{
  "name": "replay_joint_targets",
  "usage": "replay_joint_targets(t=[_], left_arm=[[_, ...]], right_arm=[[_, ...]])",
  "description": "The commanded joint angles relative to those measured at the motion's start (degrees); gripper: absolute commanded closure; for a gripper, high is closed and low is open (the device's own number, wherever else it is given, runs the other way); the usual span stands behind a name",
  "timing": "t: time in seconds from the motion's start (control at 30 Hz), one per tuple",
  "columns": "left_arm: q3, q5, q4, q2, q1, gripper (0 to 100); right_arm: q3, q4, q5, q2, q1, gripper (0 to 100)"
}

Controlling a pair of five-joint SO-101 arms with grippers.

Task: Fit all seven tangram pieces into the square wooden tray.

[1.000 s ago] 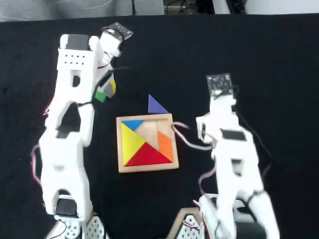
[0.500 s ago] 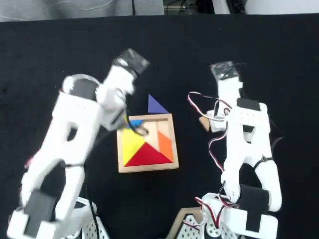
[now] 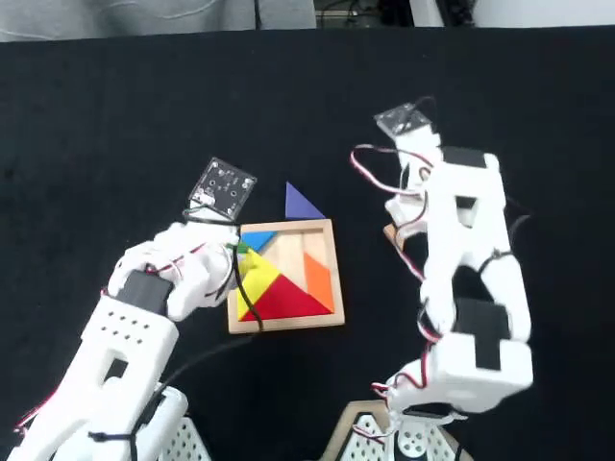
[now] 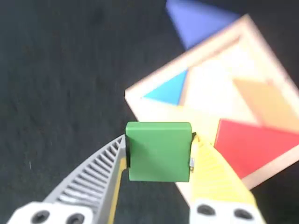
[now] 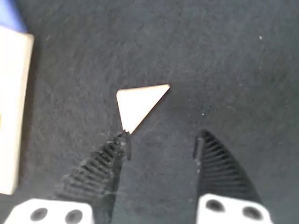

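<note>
The black table cloth [image 3: 519, 106] carries the square wooden tray [image 3: 286, 327] near its middle, with one arm on each side. Four pieces lie in the tray: a light blue triangle [image 3: 258, 238] at the far left corner, a yellow triangle [image 3: 258, 280] along the left side, a red triangle [image 3: 288, 301] along the near side and an orange piece [image 3: 318, 271] along the right side. Bare wood [image 3: 288, 254] shows between the blue and orange pieces. A purple triangle [image 3: 302, 204] lies on the cloth just beyond the far rim. A pale wooden triangle [image 5: 139, 105] lies on the cloth to the right of the tray, apart from it; in the high view the right arm partly covers it. The left arm's wrist and a black cable [image 3: 242, 293] overlap the left rim and the yellow triangle in the high view. The left arm leans in from the near left, and the left gripper [image 4: 158, 140] is over the left part of the tray, pinching a green square [image 4: 159, 154] between its two fingers. The right arm stands folded to the right of the tray. The right gripper [image 5: 161, 137] points down at the cloth with its fingers spread, holding nothing; one fingertip [image 5: 122, 139] lies at the pale triangle's nearest corner.
</note>
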Motion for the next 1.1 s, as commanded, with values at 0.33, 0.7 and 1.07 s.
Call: replay_joint_targets(t=[0.33,0.7,1.07], left_arm=[[-18.07,0.18,-11.78,33.67,10.07,78],[-18.42,-2.90,-19.52,40.00,7.96,78],[-17.54,-3.60,-18.02,40.18,9.45,78]], right_arm=[[-4.09,-1.23,-15.47,1.45,-1.58,80.6],[-3.74,0.26,-26.11,1.63,-9.76,80.5],[1.19,-6.07,-26.90,4.62,-6.51,72.0]])
